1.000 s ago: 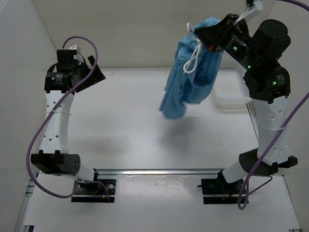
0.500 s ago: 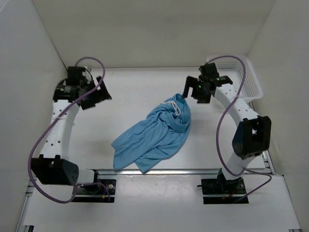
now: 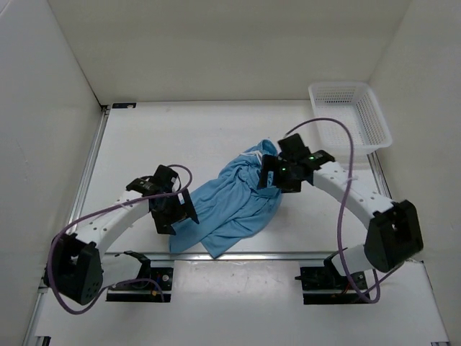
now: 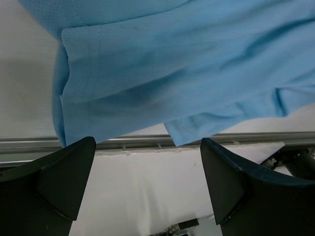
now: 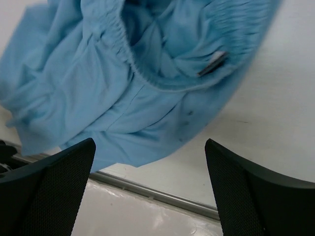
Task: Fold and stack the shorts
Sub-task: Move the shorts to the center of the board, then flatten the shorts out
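The light blue shorts (image 3: 234, 202) lie crumpled on the white table, waistband toward the back right, legs spread toward the front left. My left gripper (image 3: 175, 210) hovers open at the left hem; in the left wrist view the shorts (image 4: 172, 73) fill the top and the gripper (image 4: 147, 164) holds nothing. My right gripper (image 3: 272, 176) stands open over the waistband end. In the right wrist view the shorts (image 5: 123, 98) show a gathered elastic waistband (image 5: 130, 56) and a small label (image 5: 212, 63) above the empty gripper (image 5: 150, 169).
A white mesh basket (image 3: 351, 115) stands at the back right corner. A metal rail (image 3: 238, 254) runs along the near table edge, just in front of the shorts. White walls close in the left, back and right.
The right gripper let go of the shorts, which dropped from the air onto the table. Both arms then came down to the heap, the left to its hem, the right to the waistband.
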You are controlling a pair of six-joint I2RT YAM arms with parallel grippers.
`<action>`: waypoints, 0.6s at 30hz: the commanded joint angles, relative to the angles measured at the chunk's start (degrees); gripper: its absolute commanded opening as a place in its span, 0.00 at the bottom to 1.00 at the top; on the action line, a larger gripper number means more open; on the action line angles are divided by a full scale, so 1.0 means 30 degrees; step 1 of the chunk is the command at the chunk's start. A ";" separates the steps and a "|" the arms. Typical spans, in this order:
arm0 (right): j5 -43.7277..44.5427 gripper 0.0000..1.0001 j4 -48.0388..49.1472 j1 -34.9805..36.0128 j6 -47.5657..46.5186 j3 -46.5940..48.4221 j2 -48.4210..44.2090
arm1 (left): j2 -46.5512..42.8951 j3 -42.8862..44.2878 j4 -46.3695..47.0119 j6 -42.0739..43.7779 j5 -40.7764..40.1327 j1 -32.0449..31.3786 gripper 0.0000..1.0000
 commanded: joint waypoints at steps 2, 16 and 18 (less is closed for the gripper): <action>0.2343 0.95 0.0553 0.2695 0.0049 0.1998 0.2030 | 0.1800 -0.1338 0.2396 -0.1898 0.0834 -0.0309 1.00; 0.6186 0.70 -0.1056 0.3578 -0.0980 0.7770 0.8385 | 0.3914 -0.2427 0.3484 -0.2281 -0.0831 0.1037 0.15; 0.6186 0.63 -0.1058 0.3578 -0.0980 0.8006 0.8946 | 0.4208 -0.2221 0.3484 -0.2047 -0.0833 0.1242 0.10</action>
